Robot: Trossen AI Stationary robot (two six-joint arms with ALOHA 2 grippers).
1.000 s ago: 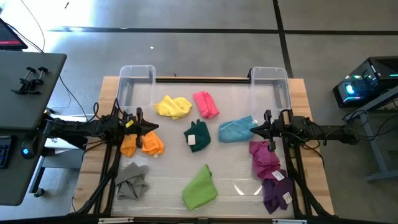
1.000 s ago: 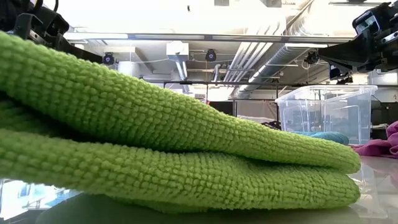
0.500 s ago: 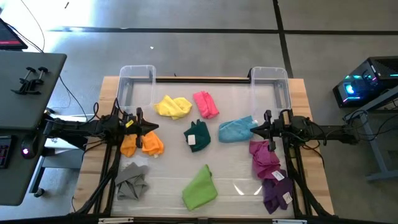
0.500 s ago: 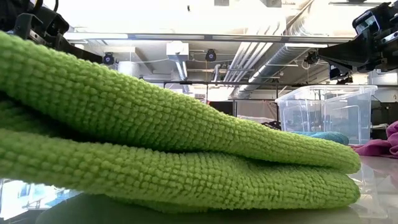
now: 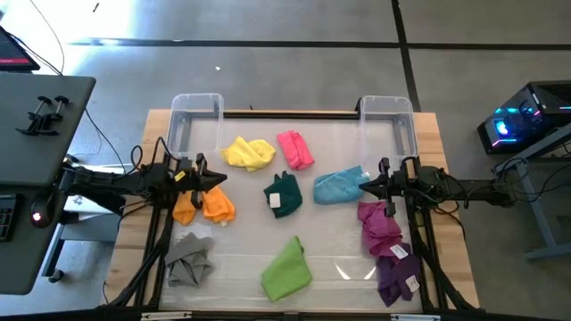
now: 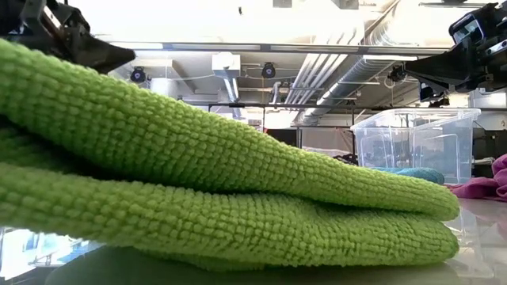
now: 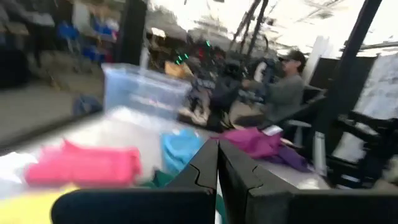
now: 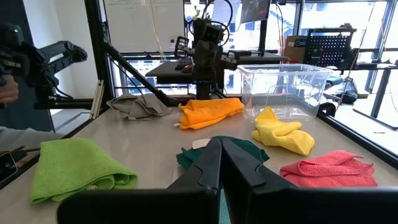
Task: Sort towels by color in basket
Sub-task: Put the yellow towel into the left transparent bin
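Note:
Nine small towels lie apart on the table: yellow [image 5: 248, 152], pink [image 5: 295, 149], dark green [image 5: 284, 194], light blue [image 5: 338, 185], orange [image 5: 203, 206], grey [image 5: 189, 260], lime green [image 5: 287, 267], magenta [image 5: 379, 227] and purple [image 5: 397, 272]. My left gripper [image 5: 223, 181] is shut and hovers above the orange towel's far edge, pointing toward the table's right. My right gripper [image 5: 363, 185] is shut and hangs above the light blue towel's right end, pointing left. Both show raised in the low view, the left gripper [image 6: 103, 55] and the right gripper [image 6: 428, 75].
Two clear plastic bins stand at the table's far edge, the left bin [image 5: 196, 125] and the right bin [image 5: 388, 125]. The lime green towel [image 6: 222, 198] fills most of the low view. A seated person [image 7: 283, 87] shows beyond the table's right side.
My left gripper has shifted a little: in the low view its shut fingers now stand higher. The right arm and all the towels have stayed where they were.

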